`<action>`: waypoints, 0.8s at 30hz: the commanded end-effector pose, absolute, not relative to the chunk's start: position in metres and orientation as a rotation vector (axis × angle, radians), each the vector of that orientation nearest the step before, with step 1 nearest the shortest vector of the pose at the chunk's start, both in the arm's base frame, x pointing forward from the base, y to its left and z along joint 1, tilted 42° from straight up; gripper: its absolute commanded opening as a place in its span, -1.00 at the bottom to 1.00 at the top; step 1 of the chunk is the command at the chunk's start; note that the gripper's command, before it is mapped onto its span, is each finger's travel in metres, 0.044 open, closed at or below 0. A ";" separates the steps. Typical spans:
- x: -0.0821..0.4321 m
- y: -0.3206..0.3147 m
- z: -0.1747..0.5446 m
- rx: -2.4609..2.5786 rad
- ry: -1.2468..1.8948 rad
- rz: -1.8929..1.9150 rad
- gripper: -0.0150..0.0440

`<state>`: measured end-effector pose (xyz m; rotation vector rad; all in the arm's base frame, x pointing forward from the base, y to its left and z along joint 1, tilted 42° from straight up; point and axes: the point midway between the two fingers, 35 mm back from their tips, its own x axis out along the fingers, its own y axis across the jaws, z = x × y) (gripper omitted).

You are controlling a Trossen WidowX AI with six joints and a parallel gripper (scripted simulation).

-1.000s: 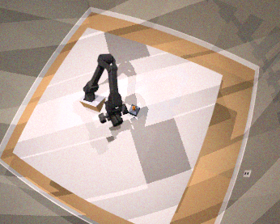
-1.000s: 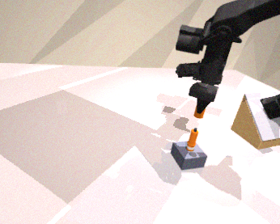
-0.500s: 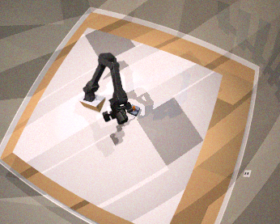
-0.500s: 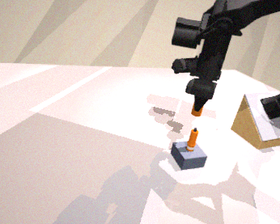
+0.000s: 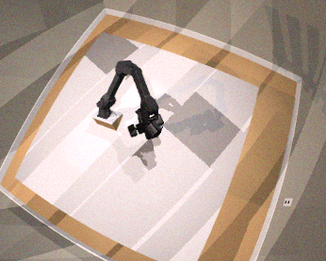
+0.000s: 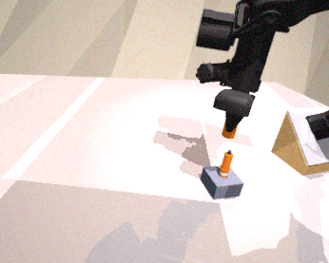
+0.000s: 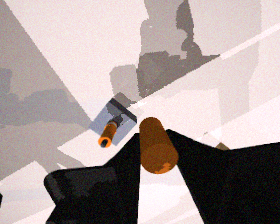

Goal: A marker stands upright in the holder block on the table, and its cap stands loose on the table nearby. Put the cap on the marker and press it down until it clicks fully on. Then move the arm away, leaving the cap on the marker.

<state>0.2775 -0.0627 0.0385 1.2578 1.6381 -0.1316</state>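
Note:
An orange marker (image 6: 226, 161) (image 7: 107, 135) stands upright, its dark tip up, in the blue-grey holder block (image 6: 222, 190) (image 7: 128, 130) on the table. My gripper (image 6: 231, 125) (image 7: 152, 135) is shut on the orange cap (image 6: 228, 134) (image 7: 158, 151). In the exterior view the cap is in the air above the table, higher than the marker's tip. In the wrist view the marker is to the left of the cap, and the two are apart. In the top view the arm hides the marker, block and cap.
The arm's base stands on a wedge-shaped mount (image 5: 108, 121) (image 6: 286, 140) with a white top and tan sides, beside the work area. The pale table (image 5: 106, 189) (image 6: 84, 153) has an orange-brown border in the top view. Shadows of the arm fall across it.

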 end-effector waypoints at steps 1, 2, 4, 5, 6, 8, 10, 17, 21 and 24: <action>0.287 -0.059 0.051 1.263 1.631 -0.129 -0.49; 0.289 -0.057 0.054 1.263 1.631 -0.128 -0.49; 0.294 -0.055 0.060 1.264 1.631 -0.127 -0.49; 0.296 -0.053 0.063 1.264 1.631 -0.127 -0.49; 0.298 -0.052 0.066 1.264 1.631 -0.126 -0.49; 0.302 -0.049 0.073 1.265 1.631 -0.125 -0.49; 0.305 -0.046 0.079 1.266 1.632 -0.123 -0.49; 0.312 -0.040 0.090 1.267 1.632 -0.120 -0.49; 0.312 -0.036 0.086 1.267 1.632 -0.120 -0.49; 0.312 -0.036 0.085 1.267 1.632 -0.120 -0.49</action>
